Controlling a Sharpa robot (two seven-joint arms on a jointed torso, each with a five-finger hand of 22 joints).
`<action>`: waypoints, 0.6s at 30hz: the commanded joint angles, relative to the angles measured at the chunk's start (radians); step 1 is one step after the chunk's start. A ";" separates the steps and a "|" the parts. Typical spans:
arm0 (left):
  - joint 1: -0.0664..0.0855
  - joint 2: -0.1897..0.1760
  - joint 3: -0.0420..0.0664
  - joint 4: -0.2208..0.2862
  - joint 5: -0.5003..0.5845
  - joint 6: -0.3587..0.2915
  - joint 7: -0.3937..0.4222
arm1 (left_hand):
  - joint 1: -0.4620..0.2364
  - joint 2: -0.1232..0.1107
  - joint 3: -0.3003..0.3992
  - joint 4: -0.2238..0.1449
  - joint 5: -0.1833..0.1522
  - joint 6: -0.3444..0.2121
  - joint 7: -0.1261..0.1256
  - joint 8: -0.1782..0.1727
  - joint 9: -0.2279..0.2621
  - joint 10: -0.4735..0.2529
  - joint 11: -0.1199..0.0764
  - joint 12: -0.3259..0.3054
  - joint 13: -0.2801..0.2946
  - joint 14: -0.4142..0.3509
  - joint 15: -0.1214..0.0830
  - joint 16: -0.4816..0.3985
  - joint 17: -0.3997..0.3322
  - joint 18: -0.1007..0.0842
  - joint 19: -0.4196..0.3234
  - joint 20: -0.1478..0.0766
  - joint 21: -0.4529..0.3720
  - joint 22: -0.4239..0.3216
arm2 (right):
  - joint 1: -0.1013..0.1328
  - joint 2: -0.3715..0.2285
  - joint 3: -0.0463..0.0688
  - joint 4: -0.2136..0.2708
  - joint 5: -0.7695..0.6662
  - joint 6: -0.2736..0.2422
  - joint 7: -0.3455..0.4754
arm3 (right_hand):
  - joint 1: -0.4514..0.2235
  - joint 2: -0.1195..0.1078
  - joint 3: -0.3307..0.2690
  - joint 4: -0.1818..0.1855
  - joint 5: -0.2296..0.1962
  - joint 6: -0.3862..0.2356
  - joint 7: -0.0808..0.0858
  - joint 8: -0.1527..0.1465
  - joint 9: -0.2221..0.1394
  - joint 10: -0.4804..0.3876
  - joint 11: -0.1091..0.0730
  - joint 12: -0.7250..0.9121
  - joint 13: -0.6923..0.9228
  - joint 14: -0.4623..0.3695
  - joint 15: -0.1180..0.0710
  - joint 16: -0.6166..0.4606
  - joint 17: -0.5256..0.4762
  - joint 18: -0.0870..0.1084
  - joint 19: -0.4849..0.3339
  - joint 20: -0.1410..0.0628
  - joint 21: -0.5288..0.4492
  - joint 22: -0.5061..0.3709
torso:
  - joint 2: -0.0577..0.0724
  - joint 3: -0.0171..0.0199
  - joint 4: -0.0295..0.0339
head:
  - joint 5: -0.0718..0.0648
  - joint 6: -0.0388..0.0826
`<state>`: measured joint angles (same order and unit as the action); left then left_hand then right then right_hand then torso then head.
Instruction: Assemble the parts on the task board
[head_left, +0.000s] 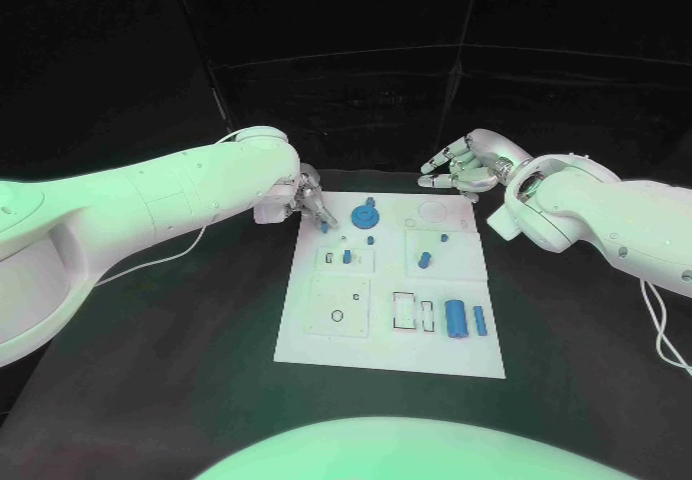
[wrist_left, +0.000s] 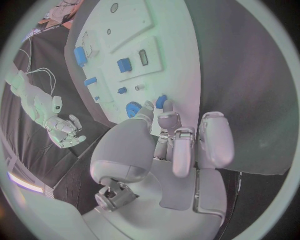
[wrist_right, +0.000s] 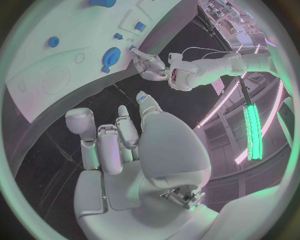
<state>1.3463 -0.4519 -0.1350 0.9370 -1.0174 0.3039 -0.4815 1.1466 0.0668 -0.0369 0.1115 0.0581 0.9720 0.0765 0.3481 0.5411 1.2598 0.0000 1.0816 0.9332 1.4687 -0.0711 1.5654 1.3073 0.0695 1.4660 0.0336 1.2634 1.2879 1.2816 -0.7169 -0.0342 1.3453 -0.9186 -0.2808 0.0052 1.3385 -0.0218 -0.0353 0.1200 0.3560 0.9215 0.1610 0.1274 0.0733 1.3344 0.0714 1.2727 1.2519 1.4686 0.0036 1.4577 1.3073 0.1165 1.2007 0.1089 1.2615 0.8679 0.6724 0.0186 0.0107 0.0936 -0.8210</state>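
Note:
The white task board (head_left: 378, 340) lies in the middle of the black table. My left hand (head_left: 304, 203) hovers at the board's far left corner over a small blue part (wrist_left: 161, 102) that it isn't holding yet, just above the board (wrist_left: 178, 60). A blue gear (head_left: 364, 214) stands on the board close to that hand, and the gear (wrist_left: 132, 109) is beside the fingertips in the left wrist view. My right hand (head_left: 463, 168) hangs beyond the board's far right corner, fingers apart and holding nothing (wrist_right: 122, 150).
Several other blue parts sit on the board: a small peg (head_left: 426, 260), a tiny piece (head_left: 348, 257), a large cylinder (head_left: 456, 318) and a thinner one (head_left: 480, 321) near the front right. A black ring (head_left: 336, 316) lies at the front left.

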 joint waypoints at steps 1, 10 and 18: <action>0.002 0.003 0.001 -0.003 0.001 0.003 0.006 | 0.007 0.005 0.000 -0.004 -0.004 0.006 0.000 -0.005 -0.001 0.005 -0.001 0.006 0.002 0.102 0.003 0.005 0.263 0.003 0.017 0.003 0.004 0.002 | 0.002 0.002 0.001 0.000 -0.002 0.006 0.010 | -0.001 0.008 0.000 0.004 0.003 -0.005 0.000 0.006 -0.001 -0.005 0.002 -0.001 -0.001 0.056 -0.006 -0.004 0.059 0.013 -0.006 -0.003 -0.004 -0.002 | 0.000 0.0001 -0.0002 | -0.001 -0.001; 0.002 0.006 0.001 -0.009 0.001 0.016 -0.007 | 0.003 0.006 -0.003 -0.001 -0.005 0.008 0.000 -0.006 -0.003 0.010 0.000 0.013 0.011 0.102 0.003 0.005 0.263 0.001 0.020 0.003 0.011 0.008 | 0.002 0.004 0.001 -0.001 -0.002 0.011 0.008 | -0.001 0.008 0.000 0.004 0.003 -0.005 0.000 0.006 -0.001 -0.005 0.002 -0.001 -0.001 0.056 -0.006 -0.004 0.059 0.013 -0.006 -0.003 -0.004 -0.002 | 0.000 -0.0004 -0.0002 | -0.002 -0.002; 0.002 0.010 0.001 -0.018 0.001 0.021 -0.013 | 0.015 0.020 0.003 -0.006 -0.004 0.011 -0.001 -0.006 -0.008 0.012 -0.002 0.016 0.012 0.102 0.003 0.005 0.263 0.001 0.021 0.003 0.014 0.011 | 0.002 0.004 0.001 -0.001 -0.002 0.013 0.009 | -0.001 0.008 0.000 0.004 0.003 -0.005 0.000 0.006 -0.001 -0.005 0.002 -0.001 -0.001 0.056 -0.006 -0.004 0.059 0.013 -0.006 -0.003 -0.004 -0.002 | 0.000 -0.0003 -0.0002 | -0.002 -0.003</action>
<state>1.3464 -0.4437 -0.1350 0.9208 -1.0170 0.3113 -0.4874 1.1614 0.0816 -0.0346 0.1092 0.0581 0.9756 0.0728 0.3483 0.5344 1.2669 -0.0001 1.0922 0.9446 1.4687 -0.0711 1.5654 1.3073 0.0694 1.4660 0.0336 1.2745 1.2981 1.2816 -0.7136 -0.0342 1.3435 -0.9186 -0.2760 0.0054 1.3385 -0.0219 -0.0353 0.1200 0.3560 0.9214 0.1608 0.1274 0.0733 1.3345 0.0714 1.2727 1.2515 1.4686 0.0036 1.4578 1.3073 0.1165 1.2007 0.1089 1.2615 0.8673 0.6727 0.0182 0.0105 0.0918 -0.8242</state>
